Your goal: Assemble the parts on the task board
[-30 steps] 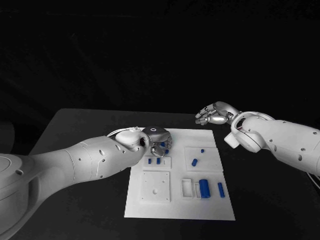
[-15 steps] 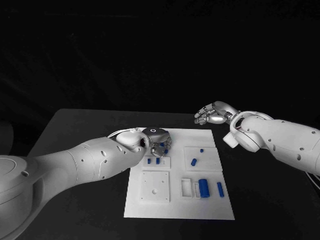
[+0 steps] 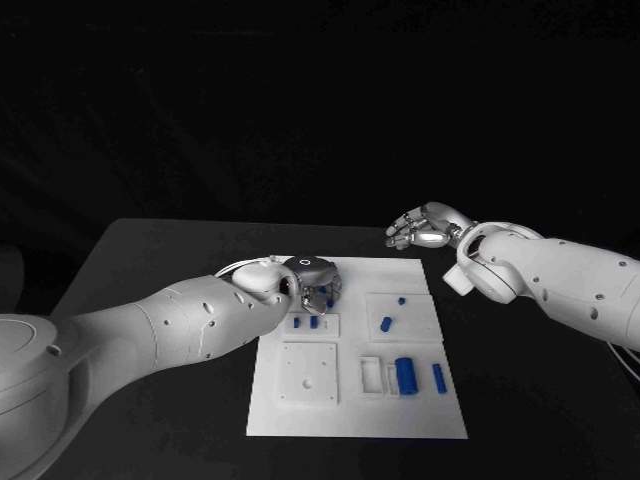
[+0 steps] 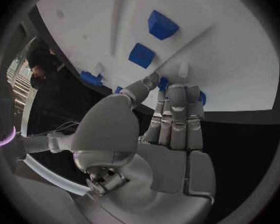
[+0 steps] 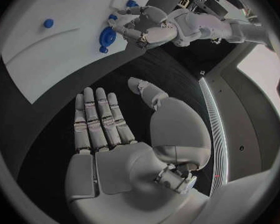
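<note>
Head view: left hand [image 3: 310, 290] lowered slightly closer onto task board [image 3: 358, 425], fingers part open around blue part [image 4: 163, 83], not yet gripping it; right hand [image 3: 424, 226] open, idle.

A: Position of the left hand [image 3: 309, 283]?
B: Over the task board's [image 3: 361, 420] far-left corner, fingers curled down; two small blue parts [image 3: 306, 323] lie just beside them.
A: Right hand [image 3: 424, 226]?
B: Raised beyond the board's far-right corner above the black counter [image 3: 162, 255], fingers apart, holding nothing.
</note>
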